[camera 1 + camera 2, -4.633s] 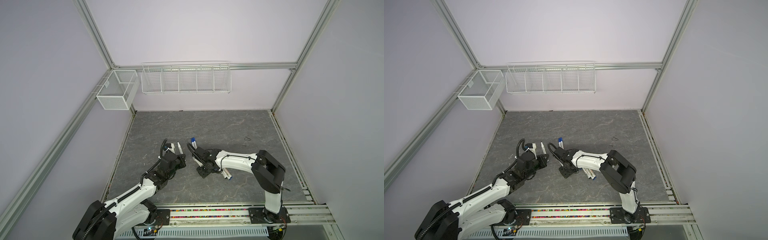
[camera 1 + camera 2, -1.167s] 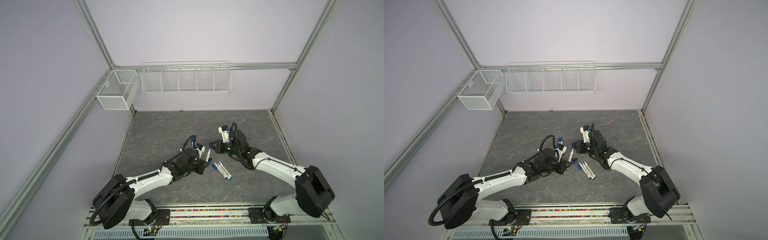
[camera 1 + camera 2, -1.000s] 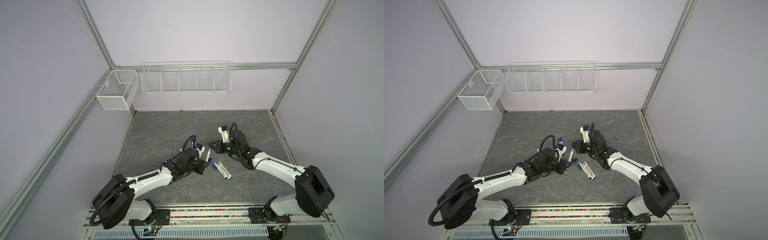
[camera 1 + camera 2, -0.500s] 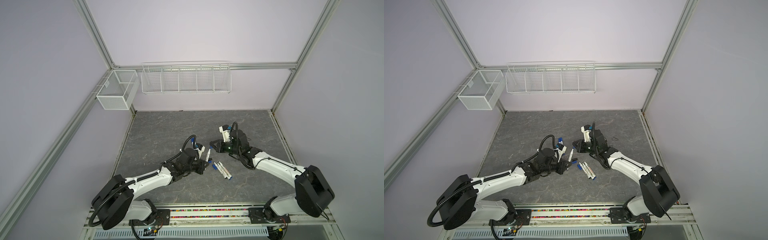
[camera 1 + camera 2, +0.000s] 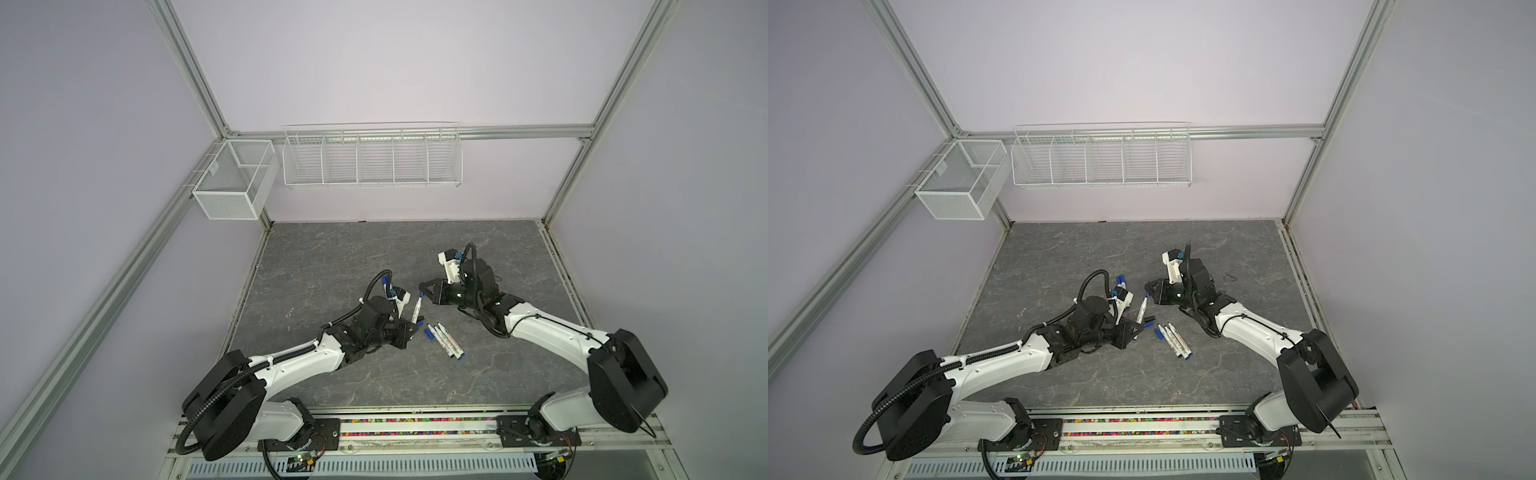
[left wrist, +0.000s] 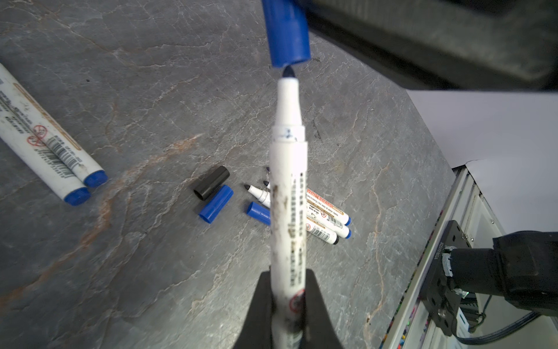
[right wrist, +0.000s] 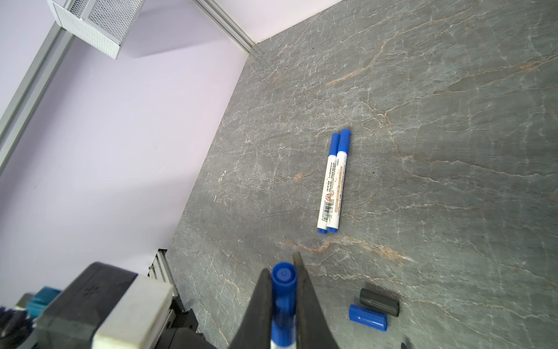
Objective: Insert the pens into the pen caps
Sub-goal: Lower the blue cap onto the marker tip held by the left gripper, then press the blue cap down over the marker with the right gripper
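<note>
On the grey stone-veined counter, the white-and-black left arm has its jaws clamped tight on a white marker pen. The pen is held aloft, its dark tip at the open mouth of a blue plastic cap, which is pinched in the closed jaws of the right arm. Three uncapped pens lie on the counter between the arms, and two capped pens lie side by side farther off. A loose black cap touches a loose blue cap.

We see bright, even, diffuse light, with only faint soft shadows on the surface. Both top views are sharp. In the wrist views the left claw and right claw blur close to the lens.
</note>
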Controlling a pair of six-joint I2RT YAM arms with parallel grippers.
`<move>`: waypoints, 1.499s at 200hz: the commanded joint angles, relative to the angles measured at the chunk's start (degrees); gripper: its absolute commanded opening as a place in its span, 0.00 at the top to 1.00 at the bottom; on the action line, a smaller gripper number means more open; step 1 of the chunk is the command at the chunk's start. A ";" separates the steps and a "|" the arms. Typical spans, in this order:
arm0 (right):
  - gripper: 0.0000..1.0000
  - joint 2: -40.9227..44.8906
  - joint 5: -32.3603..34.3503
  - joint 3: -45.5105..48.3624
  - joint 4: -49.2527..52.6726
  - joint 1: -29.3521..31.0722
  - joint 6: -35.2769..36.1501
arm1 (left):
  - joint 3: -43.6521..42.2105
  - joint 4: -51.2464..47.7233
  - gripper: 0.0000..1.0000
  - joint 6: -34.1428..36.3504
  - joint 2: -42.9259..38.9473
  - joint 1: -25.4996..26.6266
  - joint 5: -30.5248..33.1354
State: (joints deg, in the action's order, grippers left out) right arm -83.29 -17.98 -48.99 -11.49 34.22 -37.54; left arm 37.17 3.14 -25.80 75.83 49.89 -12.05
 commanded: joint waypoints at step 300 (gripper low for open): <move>0.91 6.42 -29.13 5.42 8.71 -2.71 1.77 | -1.12 3.37 1.00 0.93 -3.37 0.15 0.94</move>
State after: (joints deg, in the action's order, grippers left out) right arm -78.37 -35.51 -44.64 -8.43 30.13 -36.82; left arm 36.07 2.87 -24.73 73.32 51.18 -15.40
